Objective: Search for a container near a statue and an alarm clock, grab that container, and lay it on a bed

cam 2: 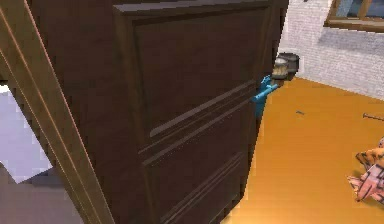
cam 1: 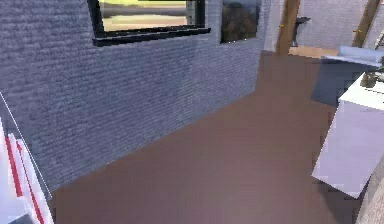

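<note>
Brown door (cam 2: 170,110) and grey brick wall (cam 1: 110,90) suggest the search is under way, grabbing and placing left; fingers' state cannot be told.

A dark brown panelled door (cam 2: 170,110) stands across the left and middle of the frame, with a lighter wooden door frame (cam 2: 45,130) slanting down its left side. At its right edge show a small blue thing (cam 2: 264,90) and, above it, a grey object (cam 2: 286,65). An orange floor (cam 2: 310,150) runs right to a white brick wall (cam 2: 335,55) with a window (cam 2: 360,12) at upper right, and a pinkish shape (cam 2: 372,172) lies at lower right.
</note>
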